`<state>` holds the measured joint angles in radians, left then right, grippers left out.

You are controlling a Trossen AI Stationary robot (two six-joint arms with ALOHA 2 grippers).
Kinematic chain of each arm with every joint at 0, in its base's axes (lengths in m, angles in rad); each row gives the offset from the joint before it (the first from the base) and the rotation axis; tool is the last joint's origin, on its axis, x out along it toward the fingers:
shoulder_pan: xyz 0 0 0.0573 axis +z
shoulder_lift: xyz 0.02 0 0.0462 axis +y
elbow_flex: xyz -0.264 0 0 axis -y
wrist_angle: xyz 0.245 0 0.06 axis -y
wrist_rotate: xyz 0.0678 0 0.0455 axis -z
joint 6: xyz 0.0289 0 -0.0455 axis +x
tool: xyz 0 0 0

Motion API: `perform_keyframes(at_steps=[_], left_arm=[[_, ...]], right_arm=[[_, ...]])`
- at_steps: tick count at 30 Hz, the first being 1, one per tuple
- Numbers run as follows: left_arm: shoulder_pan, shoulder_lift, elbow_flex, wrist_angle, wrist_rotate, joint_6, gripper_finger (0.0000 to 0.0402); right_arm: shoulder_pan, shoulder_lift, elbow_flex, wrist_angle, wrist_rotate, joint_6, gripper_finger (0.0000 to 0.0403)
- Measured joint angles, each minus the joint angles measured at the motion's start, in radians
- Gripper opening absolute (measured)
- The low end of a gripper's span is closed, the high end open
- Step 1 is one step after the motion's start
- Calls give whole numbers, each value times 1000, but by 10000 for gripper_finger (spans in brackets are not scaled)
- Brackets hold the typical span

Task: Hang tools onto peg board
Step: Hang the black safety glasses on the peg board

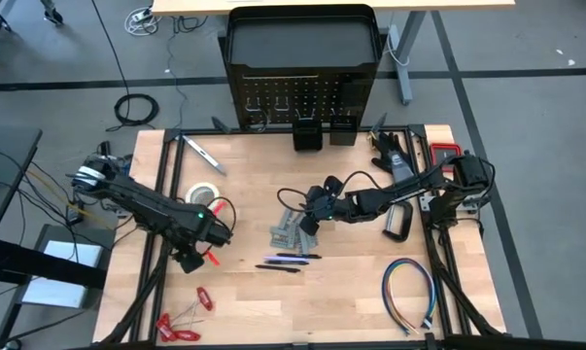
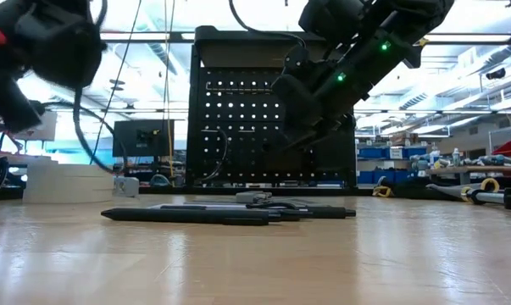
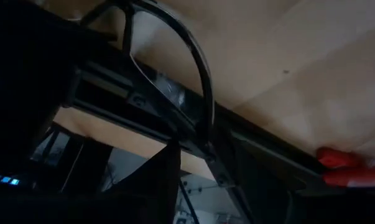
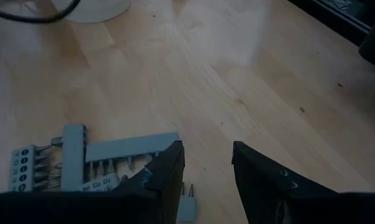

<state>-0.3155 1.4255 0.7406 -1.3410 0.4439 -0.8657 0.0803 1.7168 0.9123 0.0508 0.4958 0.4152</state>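
Observation:
The peg board (image 1: 302,68) stands upright at the table's far edge, also in the low view (image 2: 272,110). Grey metal pieces (image 1: 291,231) lie mid-table, with a few pens (image 1: 288,261) just nearer. My right gripper (image 4: 206,168) hangs open above the grey pieces' right end (image 4: 100,155), touching nothing. My left gripper (image 1: 193,258) is low over the table's left part, open, and a small red-handled tool (image 1: 214,259) lies beside it. A white tape roll (image 1: 203,193), a silver bar tool (image 1: 203,154) and a black C-clamp (image 1: 399,224) lie flat on the wood.
More red-handled tools (image 1: 181,326) lie at the near left corner. A multicoloured wire loop (image 1: 409,292) lies near right and a red case (image 1: 446,151) far right. Two black bins (image 1: 322,131) stand at the board's foot. Bare wood stretches along the near edge.

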Motion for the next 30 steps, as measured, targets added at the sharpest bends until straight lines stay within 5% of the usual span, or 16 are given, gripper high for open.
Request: perform_keyframes(at_steps=[18, 30], left_arm=[[-54, 87, -1, 179, -60, -1, 152], [-59, 87, 48, 441, -228, 159, 104]], right_arm=[[8, 0, 0, -6, 0, 0, 147], [8, 0, 0, -3, 0, 0, 147]])
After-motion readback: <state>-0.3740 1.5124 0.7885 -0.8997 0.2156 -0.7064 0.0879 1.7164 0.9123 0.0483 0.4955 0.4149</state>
